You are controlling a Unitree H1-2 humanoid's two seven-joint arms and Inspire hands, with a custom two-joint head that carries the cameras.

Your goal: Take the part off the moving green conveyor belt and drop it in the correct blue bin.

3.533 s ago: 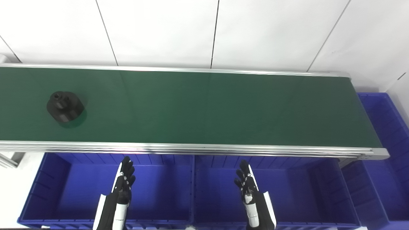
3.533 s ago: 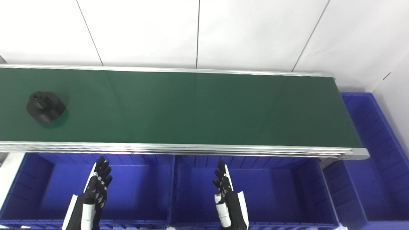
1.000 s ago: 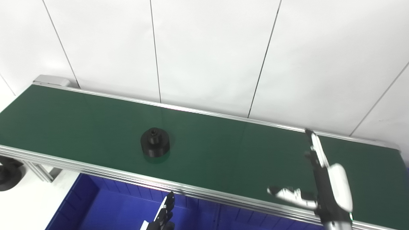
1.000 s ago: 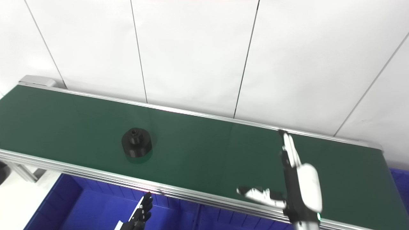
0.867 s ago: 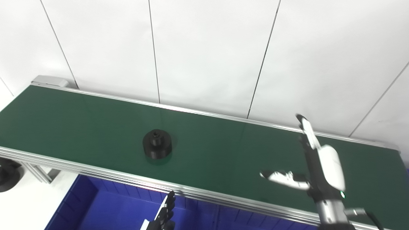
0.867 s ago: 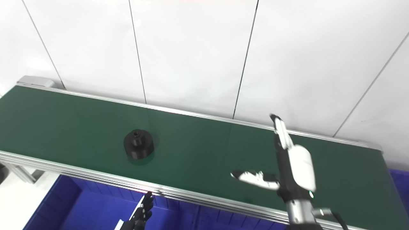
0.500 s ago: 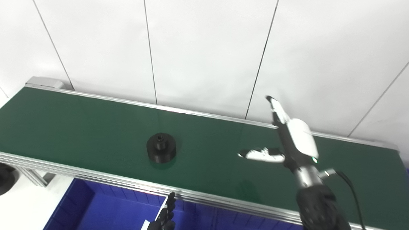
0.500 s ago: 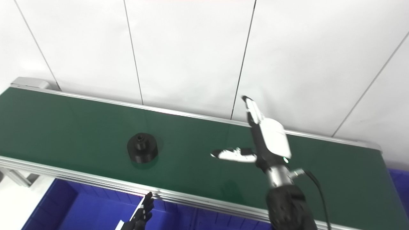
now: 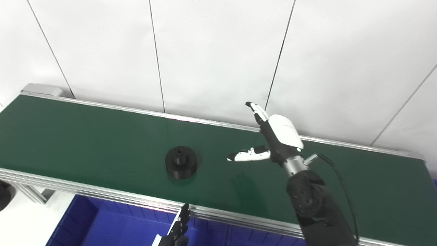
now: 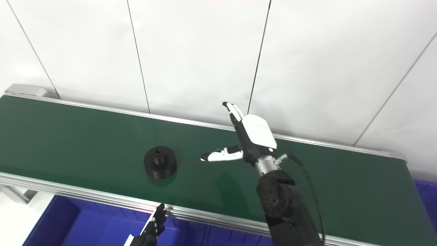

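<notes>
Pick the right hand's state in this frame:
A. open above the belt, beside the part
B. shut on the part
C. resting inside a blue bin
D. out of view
A: the right hand hangs over the belt with thumb and fingers spread, clear of the part.

Bright, even overhead light; sharp focus, soft shadows on the green belt (image 9: 102, 136), faint glare along its metal rail (image 9: 102, 189).

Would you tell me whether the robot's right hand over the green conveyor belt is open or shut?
Open. The right hand holds nothing: thumb and fingers spread wide apart above the belt, clear of the round black part.
</notes>
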